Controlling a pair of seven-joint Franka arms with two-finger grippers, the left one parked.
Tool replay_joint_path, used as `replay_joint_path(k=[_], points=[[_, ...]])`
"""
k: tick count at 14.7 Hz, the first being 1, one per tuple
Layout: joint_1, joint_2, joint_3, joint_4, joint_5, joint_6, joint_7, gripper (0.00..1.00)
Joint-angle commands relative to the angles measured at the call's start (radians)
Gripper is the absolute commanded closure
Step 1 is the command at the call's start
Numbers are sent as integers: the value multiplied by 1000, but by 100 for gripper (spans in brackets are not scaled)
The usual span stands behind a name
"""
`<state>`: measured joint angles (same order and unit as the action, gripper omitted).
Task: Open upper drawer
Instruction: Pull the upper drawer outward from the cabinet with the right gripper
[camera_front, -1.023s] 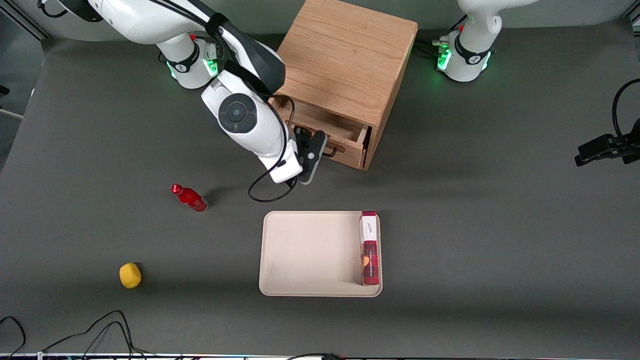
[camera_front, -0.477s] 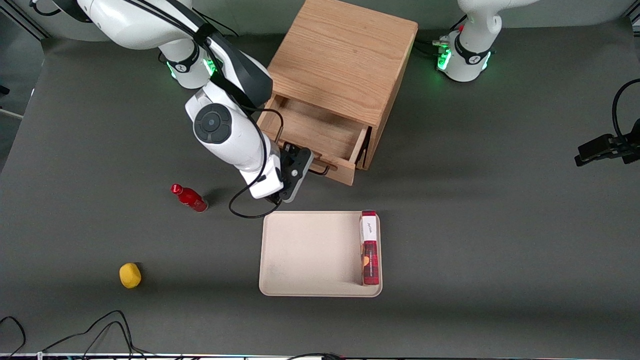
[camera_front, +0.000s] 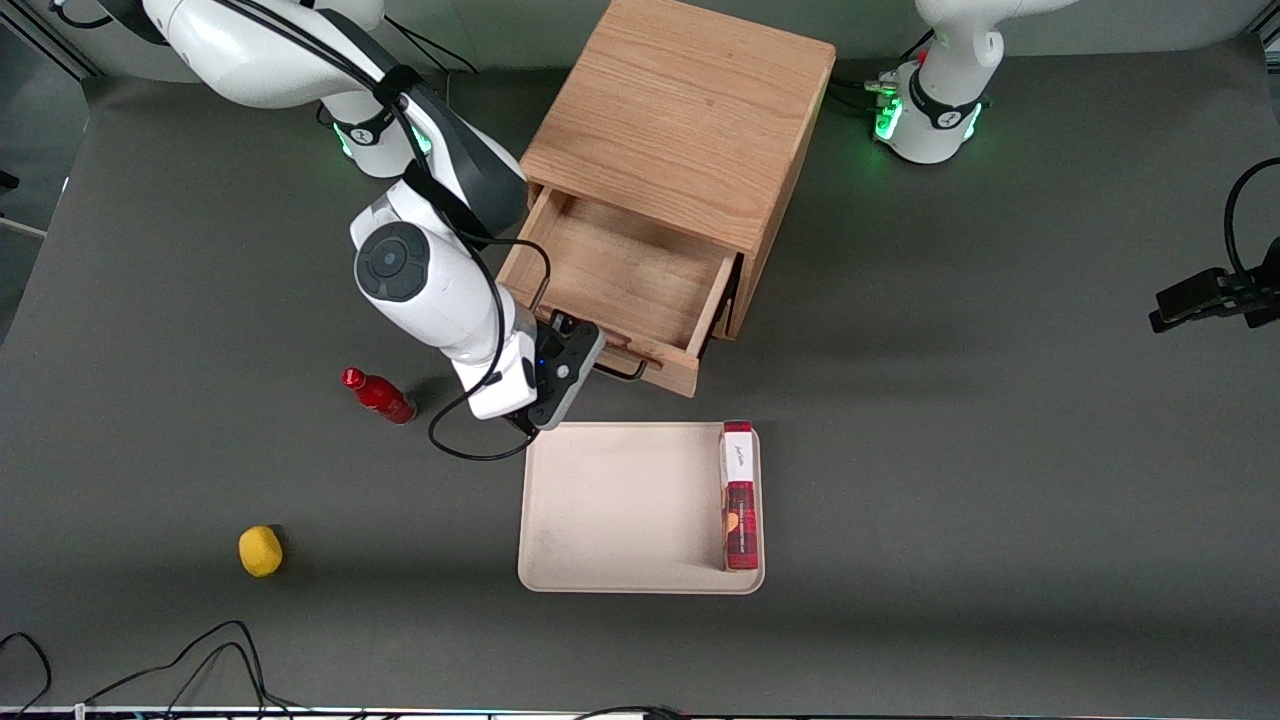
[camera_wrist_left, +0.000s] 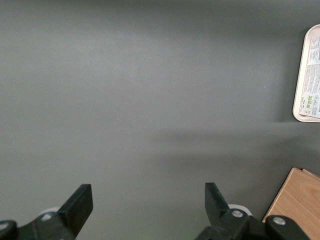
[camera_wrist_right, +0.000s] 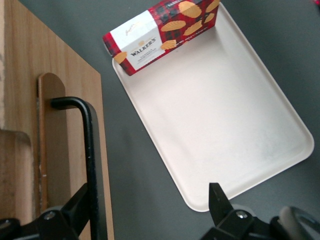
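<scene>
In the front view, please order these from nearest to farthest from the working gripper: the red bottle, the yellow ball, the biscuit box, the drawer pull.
From the gripper, at the upper drawer's front:
1. Drawer pull, right at the gripper.
2. Red bottle, on the table toward the working arm's end.
3. Biscuit box, on the tray, nearer the camera; close to the bottle's rank.
4. Yellow ball, clearly farthest.

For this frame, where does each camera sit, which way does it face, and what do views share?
Front: high, facing the table; shows right arm, gripper at upper drawer.
Right wrist: looks down past its fingers at drawer pull, tray, biscuit box.
Left wrist: looks down at bare mat.
Shared: tray and box in all.
</scene>
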<state>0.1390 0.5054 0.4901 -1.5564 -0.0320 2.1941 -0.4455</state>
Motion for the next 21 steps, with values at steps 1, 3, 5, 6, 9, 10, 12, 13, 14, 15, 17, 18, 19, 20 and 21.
replay_joint_path(k=[1,3,5,6,9,10,12,13,14,15,17,18,19,20,21], points=[[-7,13,-14,15,-16,42,-57,0],[-7,16,-28,15,-14,59,-62,0],[-7,22,-34,15,-14,76,-62,0],[-7,22,-34,15,-14,81,-62,0],[-12,22,-54,22,-9,82,-62,0],[-12,22,-54,24,-11,82,-64,0],[-12,33,-56,32,-11,93,-65,0],[-12,33,-57,32,-11,104,-65,0],[-12,33,-62,32,-11,108,-65,0],[-12,33,-67,33,-11,108,-65,0],[-12,33,-67,35,-11,110,-65,0],[-12,33,-68,35,-11,112,-65,0],[-12,35,-68,35,-11,113,-64,0],[-12,33,-68,35,-9,118,-61,0],[-12,30,-68,35,-8,118,-52,0]])
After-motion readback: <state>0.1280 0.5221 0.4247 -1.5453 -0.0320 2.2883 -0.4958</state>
